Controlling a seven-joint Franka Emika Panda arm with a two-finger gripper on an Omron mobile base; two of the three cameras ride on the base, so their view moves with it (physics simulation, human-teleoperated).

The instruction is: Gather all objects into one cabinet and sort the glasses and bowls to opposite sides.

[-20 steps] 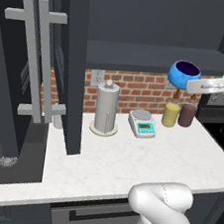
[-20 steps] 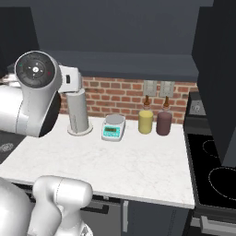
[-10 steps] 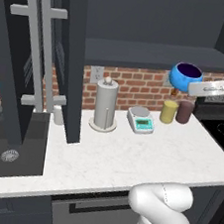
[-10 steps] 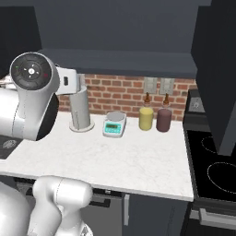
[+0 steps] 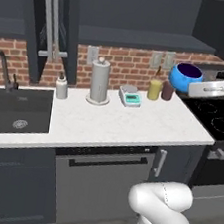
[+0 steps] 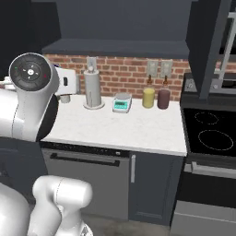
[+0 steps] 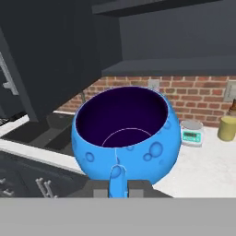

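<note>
A glossy blue bowl (image 5: 185,76) with a dark inside hangs in the air above the counter's right end, level with the brick wall. My gripper (image 5: 196,87) is shut on its handle, reaching in from the right. In the hand view the same blue bowl (image 7: 126,133) sits upright right in front of the camera, and my gripper (image 7: 118,188) pinches the handle on its near side. The dark wall cabinet (image 5: 143,39) runs above the counter, its shelf floor higher than the bowl and to its left. From the right base view the cabinet (image 6: 115,46) looks dark inside.
An open cabinet door (image 5: 50,23) with long handles hangs at upper left. On the counter stand a paper-towel stand (image 5: 99,80), a small scale (image 5: 130,95), a yellow jar (image 5: 154,89), a dark jar (image 5: 167,91) and a soap bottle (image 5: 62,87). Sink (image 5: 16,111) left, stove (image 6: 212,133) right.
The whole picture has shifted: the base has backed away from the counter, so lower cabinets and sink now show. The blue bowl stays in my shut gripper.
</note>
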